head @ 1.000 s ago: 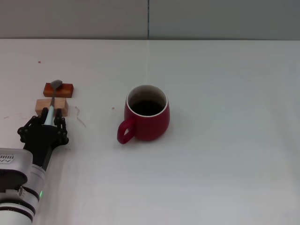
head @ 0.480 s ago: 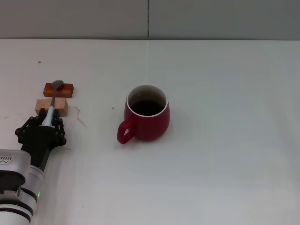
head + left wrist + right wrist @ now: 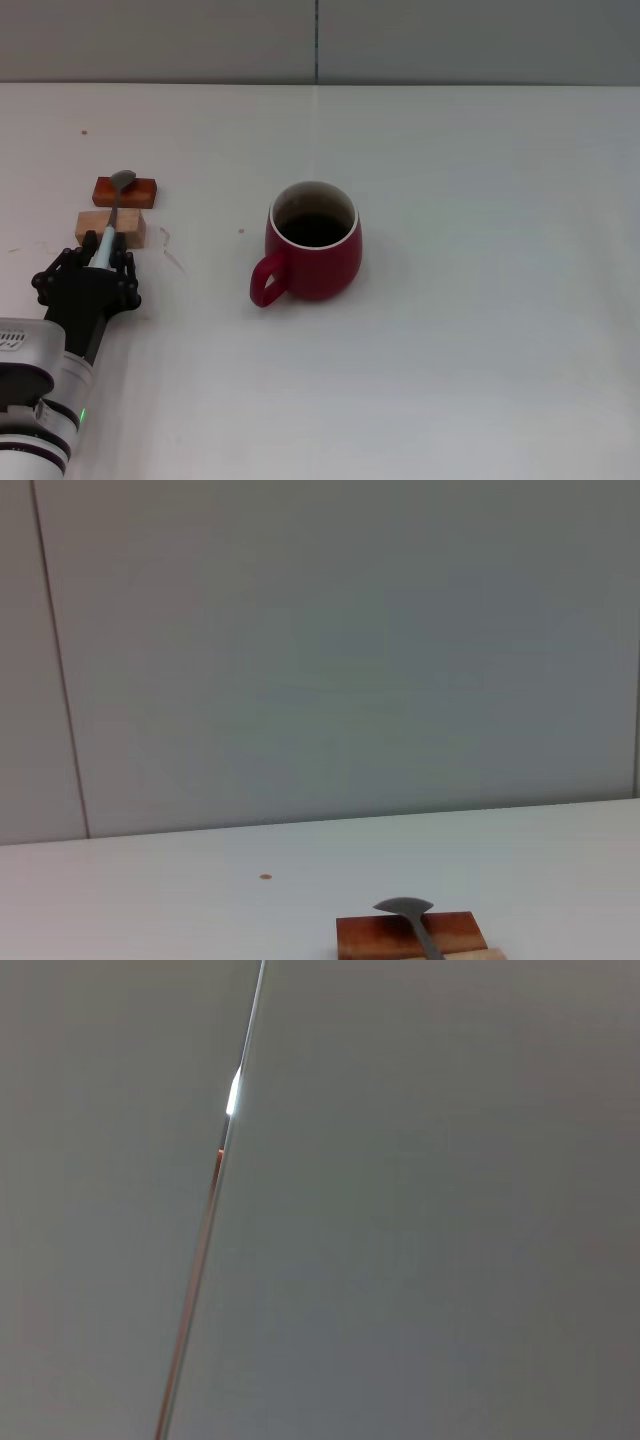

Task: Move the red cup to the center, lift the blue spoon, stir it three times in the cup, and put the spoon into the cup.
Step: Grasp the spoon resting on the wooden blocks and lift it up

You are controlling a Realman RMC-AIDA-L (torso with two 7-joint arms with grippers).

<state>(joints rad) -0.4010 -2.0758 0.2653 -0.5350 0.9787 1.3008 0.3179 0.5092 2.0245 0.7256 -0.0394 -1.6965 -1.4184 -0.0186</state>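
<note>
The red cup (image 3: pixel 314 254) stands upright near the middle of the white table, its handle toward the near left. The blue spoon (image 3: pixel 112 214) lies across two small wooden blocks at the left. Its grey bowl rests on the orange-brown block (image 3: pixel 127 191), and also shows in the left wrist view (image 3: pixel 404 908). Its pale blue handle runs over the tan block (image 3: pixel 110 227). My left gripper (image 3: pixel 103 256) sits at the near end of the handle, its fingers closed around it. My right gripper is out of view.
The table (image 3: pixel 480 330) is plain white, with a grey wall behind its far edge. The right wrist view shows only wall. The two blocks lie one behind the other, well left of the cup.
My left gripper has barely moved, and the spoon has stayed almost in place. The cup has not moved.
</note>
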